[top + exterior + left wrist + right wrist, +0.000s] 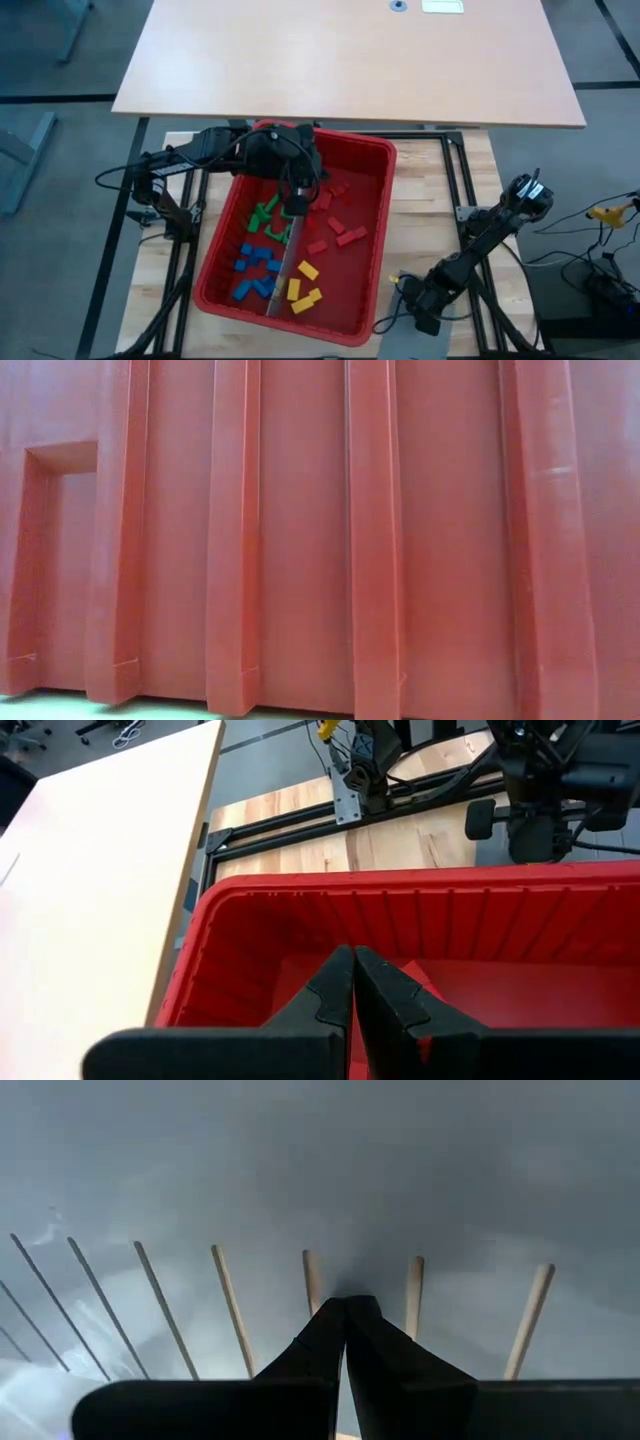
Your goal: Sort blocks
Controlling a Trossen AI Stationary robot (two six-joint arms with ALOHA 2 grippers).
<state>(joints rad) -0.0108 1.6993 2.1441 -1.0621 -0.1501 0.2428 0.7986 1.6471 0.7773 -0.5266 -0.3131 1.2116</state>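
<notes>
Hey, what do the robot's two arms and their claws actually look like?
Both arms are dark, nearly black, built of jointed segments with thin black cables looping beside them. The left arm reaches over the red bin; the right arm sits on the wooden table. The left claw and right claw each have two black tapered fingers with straight inner edges.

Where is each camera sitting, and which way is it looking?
High view: above the table, looking down at an angle on the red bin, the blocks and both arms.
Low view: at table height, right against a ribbed red wall, probably the bin's; no arm shows.
Left wrist view: on the left arm over the bin, looking past its shut left hand.
Right wrist view: on the right arm beside the bin, facing a grey surface past its shut right hand.
Shared: the high and left wrist views both show the bin.
</notes>
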